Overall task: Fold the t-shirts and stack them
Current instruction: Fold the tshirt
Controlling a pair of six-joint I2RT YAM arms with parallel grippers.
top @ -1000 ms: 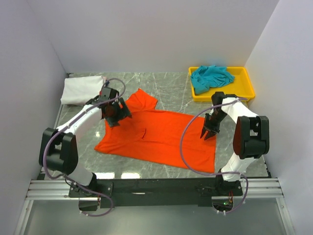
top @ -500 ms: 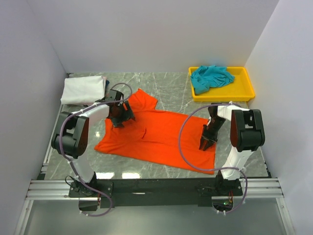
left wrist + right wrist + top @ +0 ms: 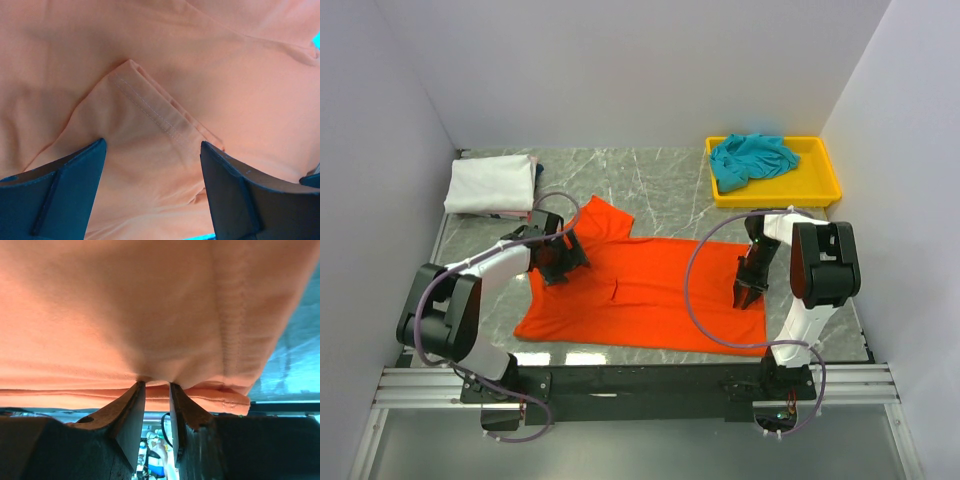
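Observation:
The orange-red t-shirt (image 3: pixel 650 290) lies spread flat in the middle of the table. My left gripper (image 3: pixel 560 262) is low over its left sleeve area. In the left wrist view it (image 3: pixel 152 145) is open, with a folded hem of the cloth (image 3: pixel 165 75) between the fingers. My right gripper (image 3: pixel 747 292) is at the shirt's right edge. In the right wrist view it (image 3: pixel 156 385) is part open on the orange cloth (image 3: pixel 150 305). The white t-shirt (image 3: pixel 492 185) lies folded at the far left. The teal t-shirt (image 3: pixel 750 158) is crumpled in the tray.
A yellow plastic tray (image 3: pixel 825 180) stands at the far right, against the right wall. White walls close in the table on three sides. A black rail (image 3: pixel 640 380) runs along the near edge by the arm bases.
Both grippers have moved toward the near edge. The orange-red shirt has slid nearer with them and its near hem now lies straighter.

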